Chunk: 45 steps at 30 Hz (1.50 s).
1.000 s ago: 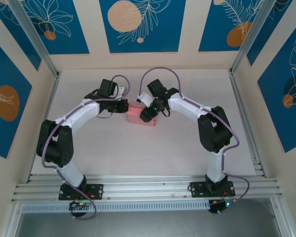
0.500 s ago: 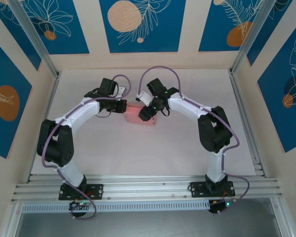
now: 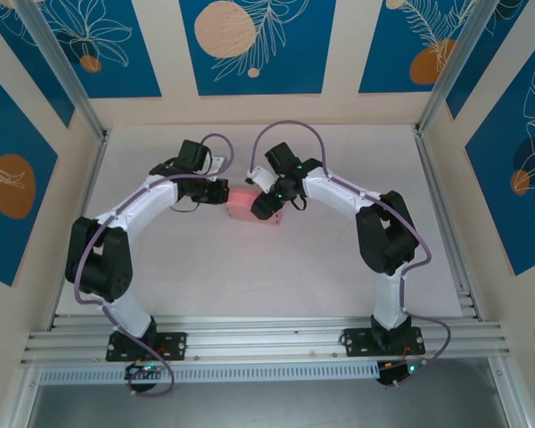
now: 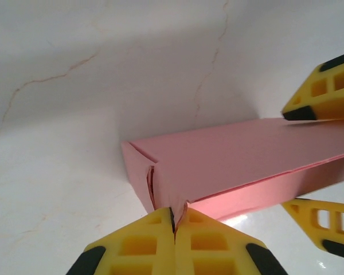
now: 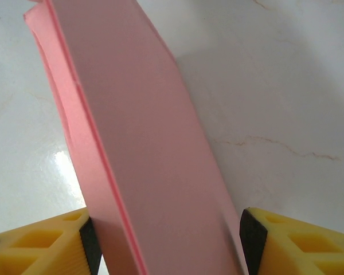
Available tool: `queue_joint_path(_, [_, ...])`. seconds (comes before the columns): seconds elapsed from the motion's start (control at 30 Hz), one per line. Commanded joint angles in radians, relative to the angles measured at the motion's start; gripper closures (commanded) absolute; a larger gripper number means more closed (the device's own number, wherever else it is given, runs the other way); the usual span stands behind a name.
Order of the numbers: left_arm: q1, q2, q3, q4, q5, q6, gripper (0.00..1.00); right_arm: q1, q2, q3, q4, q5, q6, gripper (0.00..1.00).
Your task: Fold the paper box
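Two hands clamp the paper box (image 4: 235, 154): left hand (image 4: 173, 229) its end edge, right hand (image 5: 167, 243) its sides.

Enclosure, seen from above. Table top (image 3: 250, 276) white and glossy; close up, faint tan veins run through it like marble (image 4: 46, 80).

Far wall (image 3: 339, 102) cream, hung with blue panels (image 3: 257, 45) carrying white line-drawn leaves and a pale peach disc (image 3: 225, 28). Left wall (image 3: 36, 232) and right wall (image 3: 499, 134) have the same cream ground and blue panels, with orange discs.

Aluminium posts rise slanting from the far left corner (image 3: 62, 67) and the far right corner (image 3: 455, 62). Ribbed aluminium rails (image 3: 267, 341) span the near edge, and a slimmer rail (image 3: 446, 223) runs along the table's right side. A grey strip (image 3: 267, 406) lies nearest of all.

Light even and diffuse, with a bright glare patch (image 5: 63, 166) on the table surface.
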State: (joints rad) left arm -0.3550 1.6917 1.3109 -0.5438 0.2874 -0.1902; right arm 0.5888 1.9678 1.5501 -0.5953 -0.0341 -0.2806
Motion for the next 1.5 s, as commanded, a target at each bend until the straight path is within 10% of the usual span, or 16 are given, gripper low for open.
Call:
queue_joint_path(0.0, [0.010, -0.036, 0.002, -0.059, 0.100, -0.043, 1.00, -0.010, 0.021, -0.001, 0.000, 0.014, 0.022, 0.37])
queue_joint_path(0.97, [0.013, 0.058, -0.057, -0.076, -0.126, 0.032, 1.00, -0.011, 0.022, 0.002, -0.003, 0.020, 0.029, 0.37])
queue_joint_path(1.27, [-0.008, 0.008, -0.063, -0.071, -0.141, 0.021, 1.00, 0.019, -0.075, 0.074, -0.023, 0.082, 0.149, 0.06])
queue_joint_path(1.47, [-0.035, -0.007, -0.030, -0.106, -0.190, 0.026, 1.00, 0.014, -0.183, 0.116, -0.045, 0.120, 0.265, 0.03])
